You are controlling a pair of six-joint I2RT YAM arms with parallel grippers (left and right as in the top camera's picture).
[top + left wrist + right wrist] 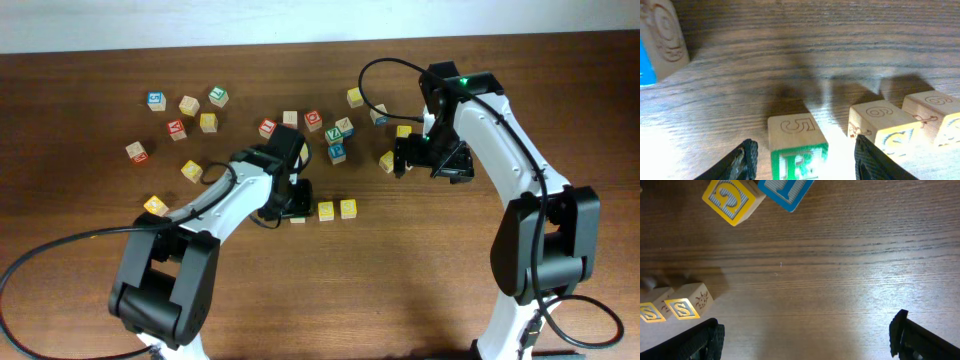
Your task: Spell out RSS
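Row at table [420, 290] centre: three cubes in one line. R cube [797, 145], green letter on a pale face, sits at the 9 o'clock end. Two S cubes [885, 127], yellow faces, follow at its 3 o'clock. First S near the R with a gap showing. The two S cubes sit close together; touching or not, cannot tell.

Left arm reaches in from 7 o'clock, elbow bent, wrist low over the row's 9 o'clock end. Left gripper [804, 150] half open, closing. Its fingers [745, 157] stand either side of the R cube with bare wood showing on both sides, so no grasp.

Right arm comes from 5 o'clock, forearm stretched toward 12, wrist turned toward 9. Right gripper [805, 330] spread wide over bare wood, holding nothing. In the right wrist view the S cubes lie at 8 o'clock, a yellow G cube [732, 197] and a blue cube [787, 190] at 11 to 12 o'clock.

Counts: 1 R, 2 S in the row. Loose cubes [189, 104] scattered from 9 through 1 o'clock of the row, roughly eighteen. Count unsure where they crowd. Arms: 2.
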